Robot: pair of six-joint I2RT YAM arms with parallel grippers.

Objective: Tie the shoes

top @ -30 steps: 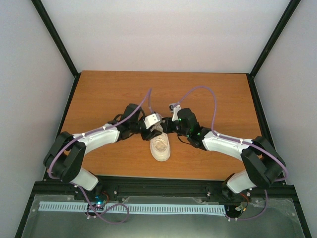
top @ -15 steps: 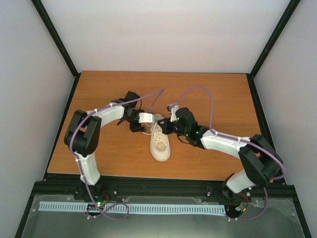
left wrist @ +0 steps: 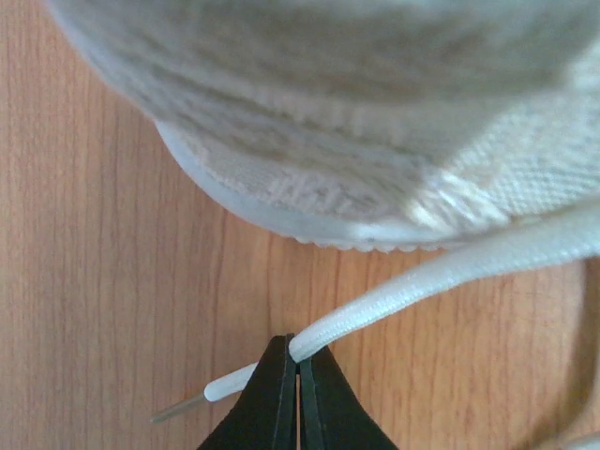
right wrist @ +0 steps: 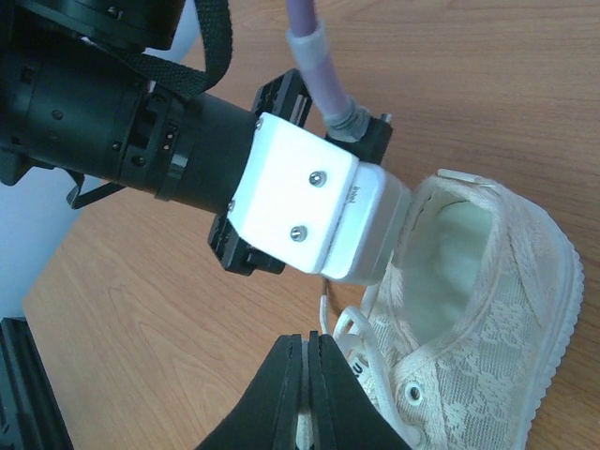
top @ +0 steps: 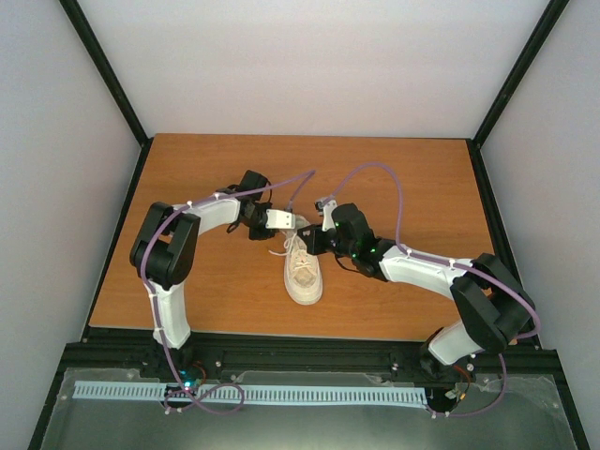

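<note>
The cream canvas shoe lies in the middle of the table, toe toward the arms. Both grippers are at its heel end. My left gripper is on the heel's left. In the left wrist view it is shut on a white lace close to the lace's tip, with the shoe's heel just beyond. My right gripper comes in from the right. In the right wrist view it is shut on another lace, whose end sticks up beside the shoe's collar.
The left wrist's white camera block hangs directly ahead of the right fingers, very close. Purple cables loop above both wrists. Bare wooden table surrounds the shoe, and black frame rails run along its near edge.
The left gripper has closed on the lace end beside the heel. The left arm's elbow has swung up and inward. The right gripper has stayed shut in place.
</note>
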